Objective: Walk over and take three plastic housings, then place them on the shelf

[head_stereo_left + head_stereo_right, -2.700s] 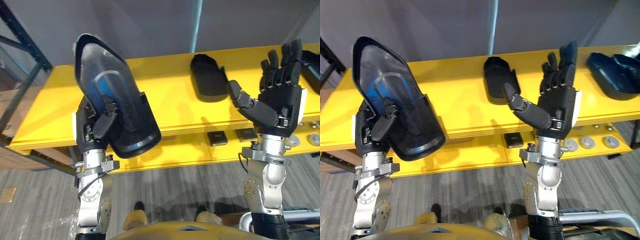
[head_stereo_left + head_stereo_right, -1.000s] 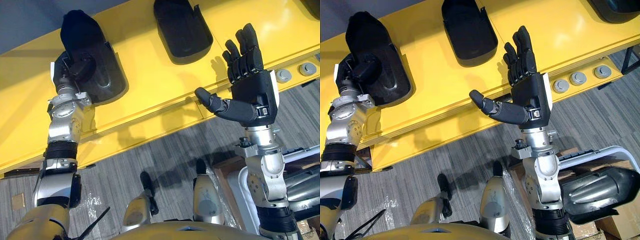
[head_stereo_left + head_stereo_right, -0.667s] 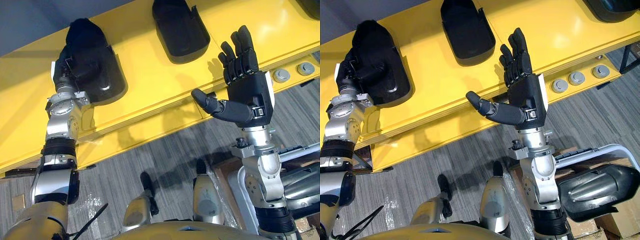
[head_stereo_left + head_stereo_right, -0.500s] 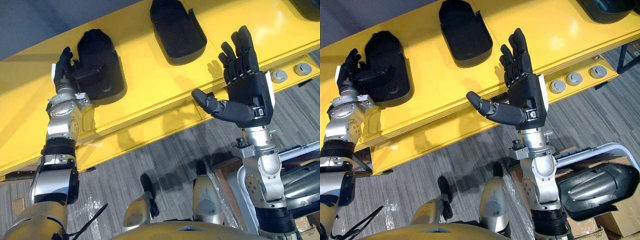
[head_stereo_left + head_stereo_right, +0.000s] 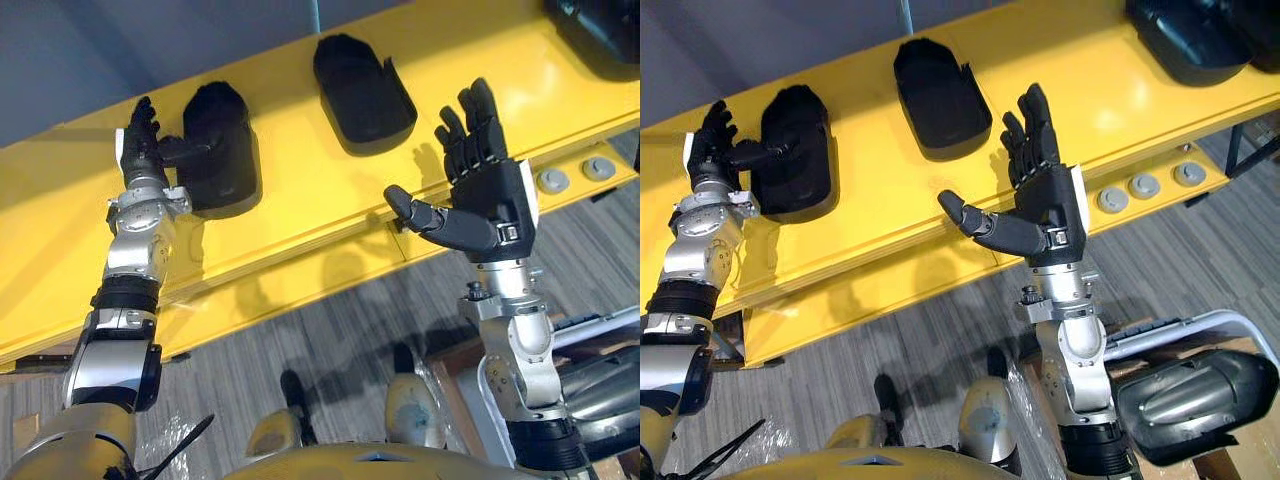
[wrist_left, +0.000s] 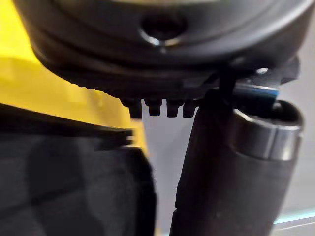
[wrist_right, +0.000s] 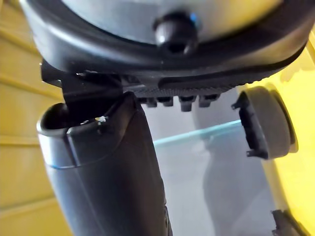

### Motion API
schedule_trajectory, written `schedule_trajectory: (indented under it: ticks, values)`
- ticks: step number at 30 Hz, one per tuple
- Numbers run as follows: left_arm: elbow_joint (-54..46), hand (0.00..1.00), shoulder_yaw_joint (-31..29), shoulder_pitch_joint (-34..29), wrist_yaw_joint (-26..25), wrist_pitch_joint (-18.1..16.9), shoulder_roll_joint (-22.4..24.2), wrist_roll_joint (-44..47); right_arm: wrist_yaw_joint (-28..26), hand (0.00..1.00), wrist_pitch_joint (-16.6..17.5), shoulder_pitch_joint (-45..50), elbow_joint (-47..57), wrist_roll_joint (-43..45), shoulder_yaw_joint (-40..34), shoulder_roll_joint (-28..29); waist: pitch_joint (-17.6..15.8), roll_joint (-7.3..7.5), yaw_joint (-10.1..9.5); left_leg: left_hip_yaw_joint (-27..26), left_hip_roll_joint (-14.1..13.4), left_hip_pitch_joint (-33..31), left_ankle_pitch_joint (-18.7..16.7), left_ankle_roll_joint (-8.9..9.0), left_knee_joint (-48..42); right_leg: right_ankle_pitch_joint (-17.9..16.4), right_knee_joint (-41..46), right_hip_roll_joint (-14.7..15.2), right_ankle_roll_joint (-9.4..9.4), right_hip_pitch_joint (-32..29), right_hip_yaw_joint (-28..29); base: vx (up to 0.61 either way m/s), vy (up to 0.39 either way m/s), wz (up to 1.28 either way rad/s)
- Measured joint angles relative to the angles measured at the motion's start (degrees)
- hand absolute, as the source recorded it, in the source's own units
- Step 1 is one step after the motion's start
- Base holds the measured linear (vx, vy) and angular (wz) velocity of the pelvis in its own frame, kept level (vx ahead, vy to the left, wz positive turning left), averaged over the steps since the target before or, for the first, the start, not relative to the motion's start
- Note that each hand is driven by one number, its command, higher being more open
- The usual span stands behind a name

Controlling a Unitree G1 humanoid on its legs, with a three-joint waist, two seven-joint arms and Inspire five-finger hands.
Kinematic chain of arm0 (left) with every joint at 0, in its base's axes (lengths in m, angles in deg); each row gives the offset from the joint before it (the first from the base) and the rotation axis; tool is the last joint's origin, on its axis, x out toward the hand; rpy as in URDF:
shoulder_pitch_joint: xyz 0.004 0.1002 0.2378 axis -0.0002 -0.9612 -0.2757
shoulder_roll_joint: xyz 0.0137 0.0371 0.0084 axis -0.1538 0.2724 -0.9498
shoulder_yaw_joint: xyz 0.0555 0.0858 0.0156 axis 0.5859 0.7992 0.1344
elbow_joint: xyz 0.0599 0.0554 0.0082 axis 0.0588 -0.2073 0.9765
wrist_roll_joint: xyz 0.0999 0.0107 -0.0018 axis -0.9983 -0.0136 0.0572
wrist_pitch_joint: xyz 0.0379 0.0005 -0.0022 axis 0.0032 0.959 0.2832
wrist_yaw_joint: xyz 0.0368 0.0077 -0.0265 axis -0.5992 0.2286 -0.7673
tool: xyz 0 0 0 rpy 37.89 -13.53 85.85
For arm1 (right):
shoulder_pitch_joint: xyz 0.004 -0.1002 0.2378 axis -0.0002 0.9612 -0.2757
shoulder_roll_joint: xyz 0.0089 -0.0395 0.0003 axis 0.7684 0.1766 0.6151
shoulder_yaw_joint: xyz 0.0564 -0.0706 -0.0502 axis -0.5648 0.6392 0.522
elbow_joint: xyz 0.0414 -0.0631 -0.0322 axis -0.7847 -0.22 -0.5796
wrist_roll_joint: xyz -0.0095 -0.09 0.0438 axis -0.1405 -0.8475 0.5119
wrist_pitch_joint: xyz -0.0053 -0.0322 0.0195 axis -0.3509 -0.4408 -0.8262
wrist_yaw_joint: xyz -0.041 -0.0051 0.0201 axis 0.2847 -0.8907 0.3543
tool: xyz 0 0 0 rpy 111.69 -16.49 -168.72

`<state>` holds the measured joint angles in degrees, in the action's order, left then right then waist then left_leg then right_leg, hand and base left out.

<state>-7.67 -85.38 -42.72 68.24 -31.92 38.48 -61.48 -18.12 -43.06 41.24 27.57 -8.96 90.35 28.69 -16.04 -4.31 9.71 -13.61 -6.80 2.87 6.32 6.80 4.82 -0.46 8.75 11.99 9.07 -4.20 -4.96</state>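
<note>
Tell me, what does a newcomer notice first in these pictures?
The bright yellow shelf with black plastic housings lying on it catches the eye first. The left hand is open at the leftmost housing, its thumb over it; the right hand is raised open before the shelf's front edge.

Black housings (image 5: pixel 940 100) on yellow shelf (image 5: pixel 880 190)

Right robot hand (image 7: pixel 106 167) close up, yellow shelf (image 7: pixel 24 147), perhaps a grey disc (image 7: pixel 268 123)
</note>
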Motion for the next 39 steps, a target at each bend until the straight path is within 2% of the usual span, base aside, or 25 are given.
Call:
schedule_trajectory:
  ticks: [2,4,5,9,11,16,21,24,27,32,33,36,39]
  values:
    - [-4.79,1.0,-0.09,-0.01,-2.52,-0.09,0.38,-0.82,0.11,1.0,0.26,-0.05,-0.06,-0.78,1.57,0.01,1.02,0.15,-0.15,0.79,-0.04,0.58,-0.01,-0.01,0.02,0.25,-0.98,0.0,0.04,1.65,-1.02,0.0,-0.003,0.17]
    - [-8.9,1.0,-1.1,-0.92,-5.79,-0.09,1.84,-6.4,-0.22,1.0,0.73,-0.34,-0.09,-2.1,3.84,-0.06,3.24,0.11,-0.58,1.83,-0.19,0.56,-0.03,-0.03,0.07,0.42,-1.98,-0.05,0.02,2.89,-2.44,-0.03,-0.009,0.25]
    - [-10.85,1.0,-1.39,-1.47,-6.93,-0.11,1.98,-8.52,-0.53,1.0,1.59,-0.82,-0.09,-2.3,5.49,-0.11,4.12,0.14,-1.46,2.46,-0.39,0.57,-0.03,-0.01,0.23,0.43,-2.23,-0.2,0.01,3.6,-3.26,-0.05,-0.018,0.24]
    - [-17.76,1.0,-5.03,-7.76,-6.28,-1.22,3.63,-8.78,-0.69,1.0,1.64,-4.48,-0.89,-4.47,8.12,-0.53,5.63,0.09,-3.17,4.34,-0.49,0.46,0.17,-0.04,0.25,0.79,-3.38,-0.26,-0.04,5.27,-5.26,-0.04,-0.013,0.26]
    - [-24.52,1.0,-6.52,-14.07,-5.71,-1.62,6.96,-8.84,-1.38,1.0,1.64,-7.02,-2.99,-4.41,8.28,-0.57,7.26,0.46,-5.13,6.14,-0.49,-0.6,1.0,-0.02,0.26,0.96,-3.98,-0.28,-0.15,5.67,-7.22,-0.02,-0.012,0.4]
    - [-35.77,1.0,-9.32,-27.1,-4.87,-3.4,13.9,-8.57,-4.24,1.0,1.0,-10.41,-5.74,-4.33,8.54,0.03,8.07,1.38,-8.43,9.72,-0.47,-2.22,1.75,0.11,0.29,1.08,-5.13,-0.45,-0.42,7.13,-10.66,-0.03,-0.014,0.37]
    - [-45.92,1.0,-8.8,-37.31,-3.36,-6.44,21.43,-8.19,-3.5,1.0,-0.96,-11.72,-10.3,-4.6,11.37,2.93,8.9,2.5,-10.58,12.19,-0.49,-4.25,2.57,0.17,0.29,1.24,-5.95,-0.76,-0.89,7.15,-13.1,-0.03,-0.016,0.26]
    - [-47.87,1.0,-6.6,-40.73,-2.26,-8.43,23.4,-8.15,-2.66,1.0,-1.68,-12.82,-13.76,-6.83,12.92,4.36,8.88,2.52,-11.93,13.15,-0.58,-4.81,2.91,0.23,0.3,1.18,-5.99,-0.94,-1.08,7.2,-13.91,-0.05,-0.021,0.16]
    - [-48.88,1.0,-5.58,-41.52,-2.31,-12.8,26.08,-5.63,-1.81,1.0,-1.78,-15.4,-15.63,-8.87,15.67,5.47,8.81,2.55,-12.84,14.78,-0.86,-6.26,3.56,0.42,0.29,1.09,-6.04,-1.41,-1.23,6.93,-15.42,-0.05,-0.035,0.22]
    - [-51.43,1.0,-4.18,-43.9,-2.25,-18.39,28.59,-3.07,1.8,1.0,-1.4,-20.07,-16.14,-8.93,20.6,10.91,8.41,2.96,-14.48,16.24,-0.95,-6.72,3.74,0.56,0.28,0.88,-6.03,-1.64,-1.51,7.35,-16.73,-0.02,-0.037,0.15]
    - [-51.92,1.0,-4.33,-44.19,-0.81,-19.23,28.68,-0.66,4.19,1.0,-1.22,-21.53,-16.96,-10.36,21.85,12.08,8.17,3.14,-14.82,16.72,-0.97,-6.94,3.8,0.63,0.28,0.8,-6.03,-1.75,-1.61,7.43,-17.16,-0.01,-0.047,0.2]
    - [-52.22,1.0,-4.0,-44.9,2.68,-19.21,28.67,1.12,9.14,1.0,-1.12,-22.96,-18.62,-13.47,22.87,14.19,7.81,3.61,-16.11,17.62,-0.97,-7.68,4.04,0.62,0.29,0.67,-6.03,-1.86,-1.77,7.33,-18.09,-0.01,-0.036,0.17]
    - [-52.28,1.0,-3.11,-46.96,5.86,-18.27,28.53,0.9,13.79,1.0,-0.8,-22.93,-19.03,-15.7,22.51,15.19,7.19,4.22,-16.15,18.01,-0.87,-7.99,4.13,0.55,0.29,0.61,-6.0,-1.83,-1.84,7.26,-18.4,-0.01,-0.019,0.07]
